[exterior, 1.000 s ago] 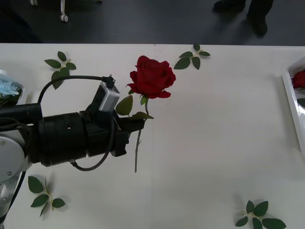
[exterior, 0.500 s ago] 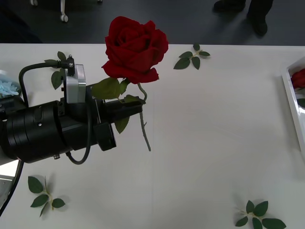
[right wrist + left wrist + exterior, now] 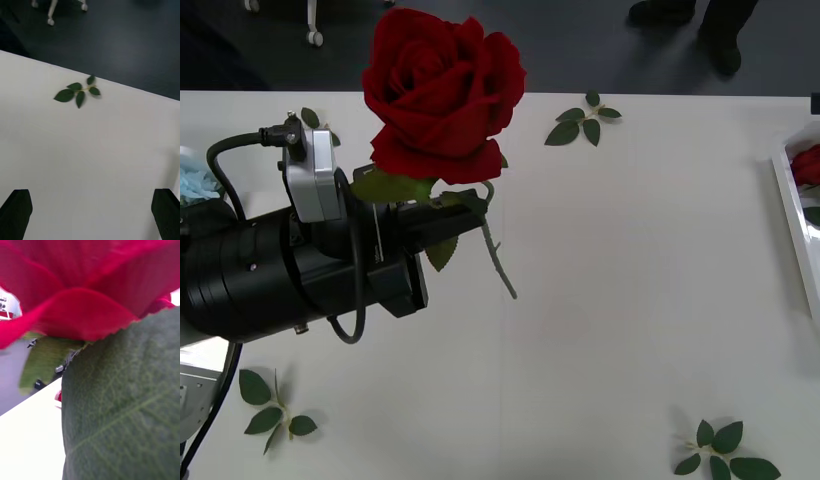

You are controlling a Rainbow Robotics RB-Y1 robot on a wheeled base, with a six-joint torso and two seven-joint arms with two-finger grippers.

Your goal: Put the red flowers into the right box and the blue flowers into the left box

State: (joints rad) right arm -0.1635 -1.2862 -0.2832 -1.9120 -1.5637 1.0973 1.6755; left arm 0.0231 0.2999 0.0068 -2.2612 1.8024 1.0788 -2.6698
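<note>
Red velvety rose [image 3: 442,95] | thin stem pinched in left hand [image 3: 470,212] | above table [image 3: 630,300]

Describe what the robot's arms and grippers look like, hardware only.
The left arm is a thick, glossy black cylinder carrying a small silver-grey box, with a black cable looping from it. The left gripper has black fingers. The right gripper shows two black, blocky fingertips.

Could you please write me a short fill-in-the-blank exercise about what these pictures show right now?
1. The left gripper is shut on the stem of a ____ rose.
2. The rose's stem hangs above the table, not ____ it.
3. The right gripper has its fingers ____ over the table near a leaf sprig.
4. The right box already holds another red ____.

Missing words: red; touching; open; flower
</note>
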